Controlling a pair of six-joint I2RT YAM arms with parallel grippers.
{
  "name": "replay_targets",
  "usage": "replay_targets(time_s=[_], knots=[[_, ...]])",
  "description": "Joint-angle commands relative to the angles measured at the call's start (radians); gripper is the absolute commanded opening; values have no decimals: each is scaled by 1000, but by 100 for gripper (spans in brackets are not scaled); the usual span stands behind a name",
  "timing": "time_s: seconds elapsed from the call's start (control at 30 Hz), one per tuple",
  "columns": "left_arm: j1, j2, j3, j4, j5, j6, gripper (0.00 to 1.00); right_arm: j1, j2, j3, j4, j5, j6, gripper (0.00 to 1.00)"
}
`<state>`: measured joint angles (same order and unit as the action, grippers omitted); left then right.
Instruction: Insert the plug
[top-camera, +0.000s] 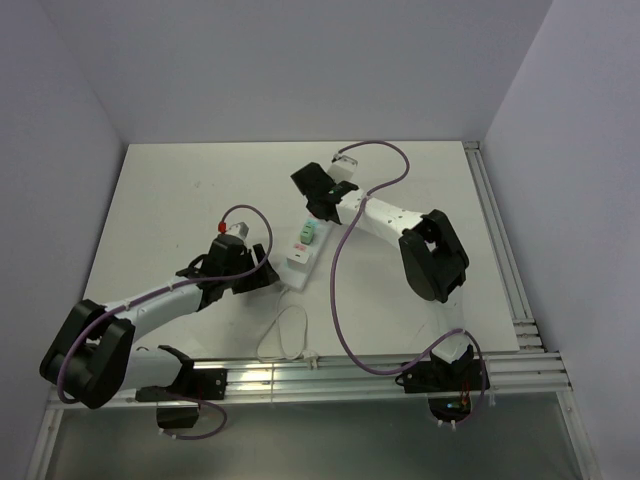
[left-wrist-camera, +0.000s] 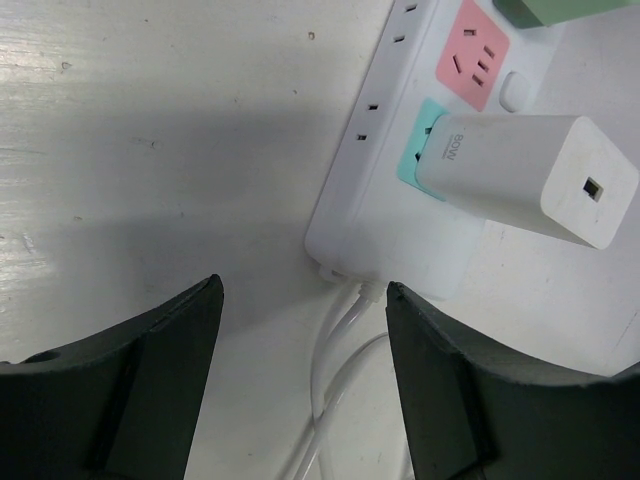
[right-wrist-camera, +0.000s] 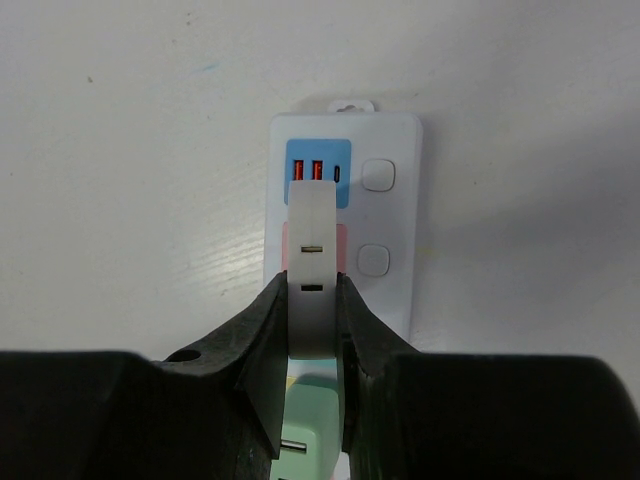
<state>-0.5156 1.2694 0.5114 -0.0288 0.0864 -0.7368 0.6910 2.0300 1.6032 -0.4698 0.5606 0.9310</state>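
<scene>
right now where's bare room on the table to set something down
Bare table between the left wall and the power strip, and the far right corner between the right arm and the rail. Crowded: around the strip, with the left gripper and the right gripper holding the plug, and near the white cord.

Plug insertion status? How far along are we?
Done: one white charger already sits in the teal socket of the power strip. In hand: right jaws clamp a white adapter over the pink socket; whether it is seated cannot be told. Remaining: push home, release. Left jaws open, empty, by the strip's cord.
</scene>
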Motion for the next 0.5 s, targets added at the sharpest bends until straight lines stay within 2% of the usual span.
replay_targets(time_s=[0.0, 0.47], knots=[[3, -31, 33, 7, 10, 19, 73, 10, 10, 26, 8, 65, 14, 0], [3, -21, 35, 20, 30, 19, 72, 22, -10, 49, 11, 104, -18, 0]])
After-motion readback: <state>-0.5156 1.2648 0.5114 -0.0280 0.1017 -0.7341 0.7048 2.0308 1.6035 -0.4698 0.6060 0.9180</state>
